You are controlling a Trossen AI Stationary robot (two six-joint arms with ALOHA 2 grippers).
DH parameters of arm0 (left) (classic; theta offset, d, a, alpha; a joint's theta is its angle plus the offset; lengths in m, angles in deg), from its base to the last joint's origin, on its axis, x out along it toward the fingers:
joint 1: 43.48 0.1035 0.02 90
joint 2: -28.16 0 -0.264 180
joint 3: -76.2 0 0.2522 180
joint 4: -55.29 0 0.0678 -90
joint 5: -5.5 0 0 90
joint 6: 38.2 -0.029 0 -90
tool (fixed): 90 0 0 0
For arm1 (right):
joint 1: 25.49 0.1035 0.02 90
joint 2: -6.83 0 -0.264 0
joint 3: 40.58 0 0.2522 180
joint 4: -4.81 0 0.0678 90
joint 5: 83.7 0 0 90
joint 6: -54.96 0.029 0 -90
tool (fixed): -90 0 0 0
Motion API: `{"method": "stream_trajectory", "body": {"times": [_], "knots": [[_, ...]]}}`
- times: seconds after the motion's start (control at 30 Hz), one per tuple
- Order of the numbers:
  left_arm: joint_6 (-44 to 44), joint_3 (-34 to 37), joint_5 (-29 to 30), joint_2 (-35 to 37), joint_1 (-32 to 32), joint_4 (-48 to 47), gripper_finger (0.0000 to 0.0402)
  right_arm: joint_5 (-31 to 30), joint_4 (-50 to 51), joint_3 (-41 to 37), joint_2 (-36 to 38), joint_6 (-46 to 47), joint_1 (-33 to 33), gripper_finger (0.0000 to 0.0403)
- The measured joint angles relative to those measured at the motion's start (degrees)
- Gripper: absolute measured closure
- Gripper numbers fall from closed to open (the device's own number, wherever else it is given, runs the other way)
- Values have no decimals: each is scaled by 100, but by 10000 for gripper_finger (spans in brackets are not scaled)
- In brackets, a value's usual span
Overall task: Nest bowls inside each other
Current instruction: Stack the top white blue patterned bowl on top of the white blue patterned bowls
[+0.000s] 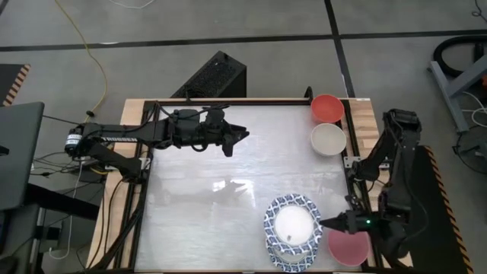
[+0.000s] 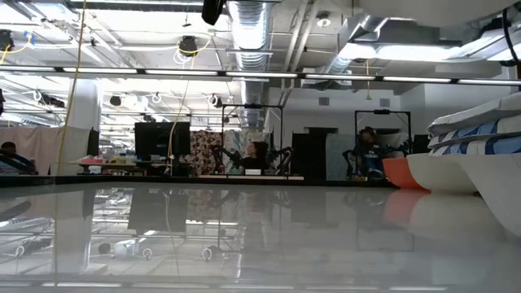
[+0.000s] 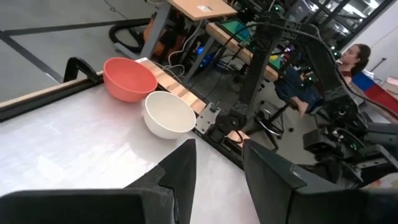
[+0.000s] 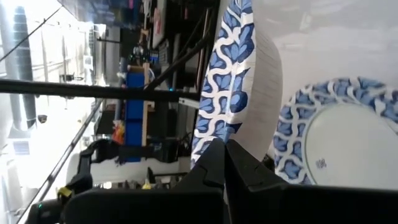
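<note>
One bowl with a blue patterned rim is held in the air above another near the front right of the counter [image 1: 205,198]; from above the topmost shows a white inside ringed by the blue pattern. In the right wrist view one blue-rimmed bowl [image 4: 233,81] is seen from the side in front of the camera, with another [image 4: 336,137] showing its white inside beside it.

Just right of the blue-rimmed bowls lies the pink bowl [image 1: 350,247]. At the far right corner of the counter sits the red bowl [image 1: 327,107], and just in front of it the plain cream-white bowl [image 1: 328,138], the two touching or nearly so; the left wrist view shows them side by side against the counter's edge.

Right tool [image 1: 326,223] is at the held bowl's right edge, between it and the pink bowl, its fingers pressed together and pinching the rim of the upright blue-rimmed bowl. Left tool [image 1: 242,137] hovers over the far middle of the counter, well apart from every bowl, its fingers [image 3: 180,177] parted with nothing between them.
</note>
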Motion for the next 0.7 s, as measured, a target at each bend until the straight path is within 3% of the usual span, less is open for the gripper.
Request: {"method": "stream_trajectory", "body": {"times": [0.3, 0.53, 0.7], "knots": [[-17, 0, 4, 0, 7, 0, 282, 505, 107, 0, 2, 184, -45, 388], [-17, 0, 4, 0, 7, -21, 282, 1390, 338, 0, 0, 640, 74, 388], [-19, 0, 20, 0, 7, -33, 282, 1485, 486, 0, 0, 655, 51, 388]]}}
